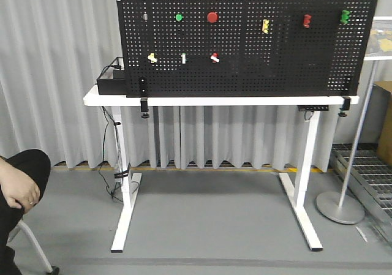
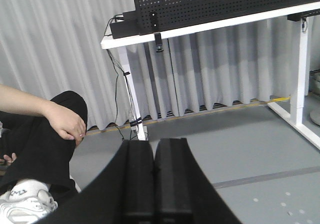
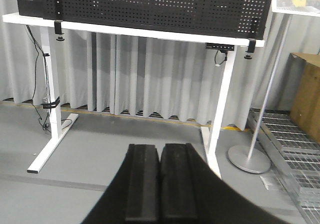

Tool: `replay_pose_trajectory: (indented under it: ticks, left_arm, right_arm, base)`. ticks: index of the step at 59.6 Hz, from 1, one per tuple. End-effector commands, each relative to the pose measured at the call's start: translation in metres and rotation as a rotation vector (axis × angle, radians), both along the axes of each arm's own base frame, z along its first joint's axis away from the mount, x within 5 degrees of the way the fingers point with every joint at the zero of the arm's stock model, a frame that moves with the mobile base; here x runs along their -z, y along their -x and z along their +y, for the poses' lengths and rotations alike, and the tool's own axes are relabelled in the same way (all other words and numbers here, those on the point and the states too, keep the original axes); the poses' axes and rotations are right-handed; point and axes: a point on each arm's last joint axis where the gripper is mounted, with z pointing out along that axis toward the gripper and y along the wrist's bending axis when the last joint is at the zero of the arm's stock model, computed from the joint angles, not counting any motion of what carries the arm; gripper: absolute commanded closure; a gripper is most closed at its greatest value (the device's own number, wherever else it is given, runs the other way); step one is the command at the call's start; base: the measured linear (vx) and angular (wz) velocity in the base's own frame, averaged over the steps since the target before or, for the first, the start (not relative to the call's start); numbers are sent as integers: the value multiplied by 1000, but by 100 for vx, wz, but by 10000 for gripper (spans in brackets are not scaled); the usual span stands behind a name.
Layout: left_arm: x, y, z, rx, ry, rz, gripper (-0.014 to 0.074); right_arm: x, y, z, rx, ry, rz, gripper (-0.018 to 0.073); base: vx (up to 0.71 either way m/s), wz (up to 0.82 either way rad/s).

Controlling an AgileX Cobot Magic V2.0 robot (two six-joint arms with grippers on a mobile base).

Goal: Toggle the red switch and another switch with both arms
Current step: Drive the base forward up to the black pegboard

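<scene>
The robot's left hand (image 2: 154,184), made of two black padded fingers, sits low in its wrist view. Its pads are pressed together with nothing between them. The right hand (image 3: 160,184) looks the same, black pads flat against each other and holding nothing. Both are over the grey floor (image 1: 208,214), well apart from the switches.

Near the left hand, a seated person in black trousers (image 1: 27,168) rests an arm on one knee.

Farther on stands a white counter (image 1: 245,100) on white metal legs. A small black box (image 1: 111,84) with cables sits at its left end. A large black perforated board (image 1: 257,73) stands upright along the counter, clamped to its front edge.

On the board's lower row, the small pale yellow toggle lever (image 1: 152,57) is at the left. A white upright toggle (image 1: 183,58) comes next, then the small red toggle lever with a white tip (image 1: 214,57). Directly above the red lever is a big round red push button (image 1: 212,17), with a round green button (image 1: 179,17) to its left.

A grey metal stand with a round base (image 1: 340,207) is to the right of the counter. Pale grey pleated curtains (image 1: 55,73) hang behind everything.
</scene>
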Motion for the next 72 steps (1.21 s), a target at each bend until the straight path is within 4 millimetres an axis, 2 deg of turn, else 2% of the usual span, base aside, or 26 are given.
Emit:
replay_pose_trajectory:
  ticks: [1, 35, 72]
  left_arm:
    - [-1, 0, 0, 4, 23, -62, 594]
    - [-1, 0, 0, 4, 23, -62, 594]
    - [-1, 0, 0, 4, 23, -62, 594]
  right_arm:
    - [-7, 0, 0, -5, 8, -93, 566]
    - [-7, 0, 0, -5, 8, -92, 566]
    - [-7, 0, 0, -5, 7, -92, 566]
  base:
    - [18, 6]
    - [23, -3]
    - [43, 0]
